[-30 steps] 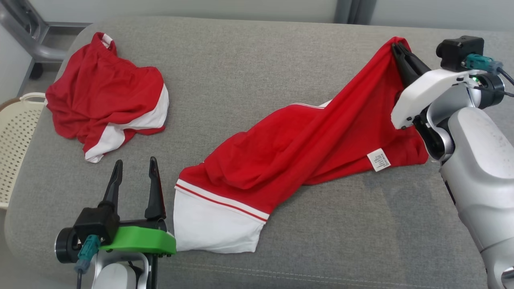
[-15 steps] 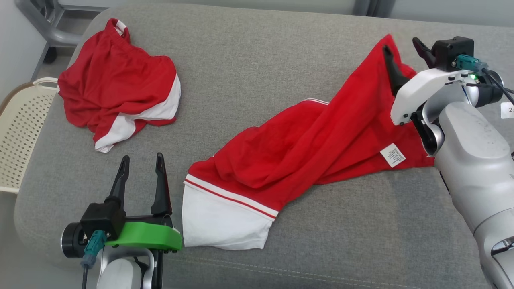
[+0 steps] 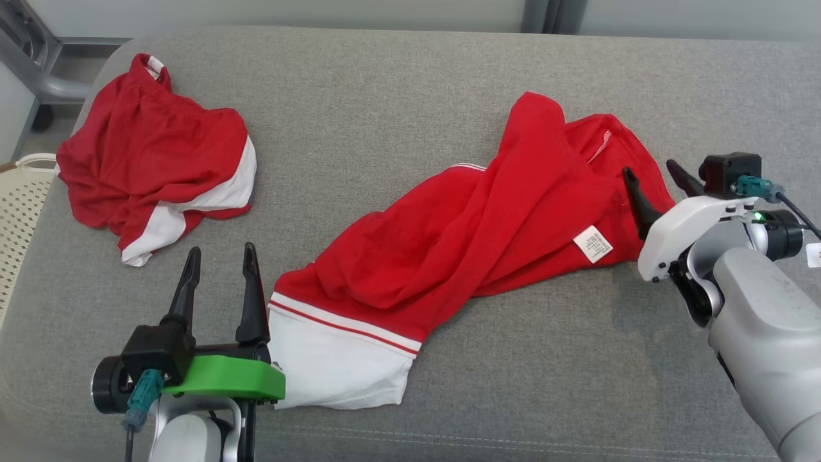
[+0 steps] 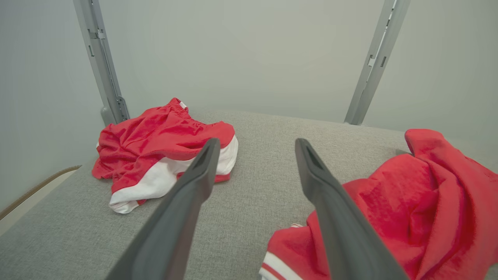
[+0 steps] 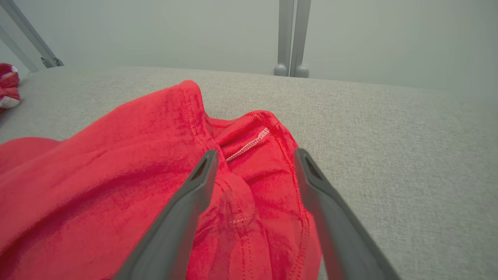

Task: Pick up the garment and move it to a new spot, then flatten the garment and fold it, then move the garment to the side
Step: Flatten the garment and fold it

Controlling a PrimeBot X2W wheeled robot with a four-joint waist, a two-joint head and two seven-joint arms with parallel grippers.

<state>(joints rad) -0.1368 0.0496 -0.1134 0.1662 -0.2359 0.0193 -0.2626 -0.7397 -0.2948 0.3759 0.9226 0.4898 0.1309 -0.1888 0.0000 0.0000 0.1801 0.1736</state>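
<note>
The garment (image 3: 462, 256) lies diagonally on the grey cushion (image 3: 397, 96), its white end near-left and its red end far-right. The left gripper (image 3: 220, 250) and the right gripper (image 3: 649, 168) each flank one end, fingers wide and empty.

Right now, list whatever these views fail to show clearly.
- Head view: print on the care label of the stretched garment is too small to read.
- Head view: the green mount of the left gripper hides the garment's white hem corner.
- Head view: the left edge cuts off the basket.
- Right wrist view: the left edge cuts off the crumpled garment.
- Both views: whether the open right gripper touches the cloth is unclear.
</note>
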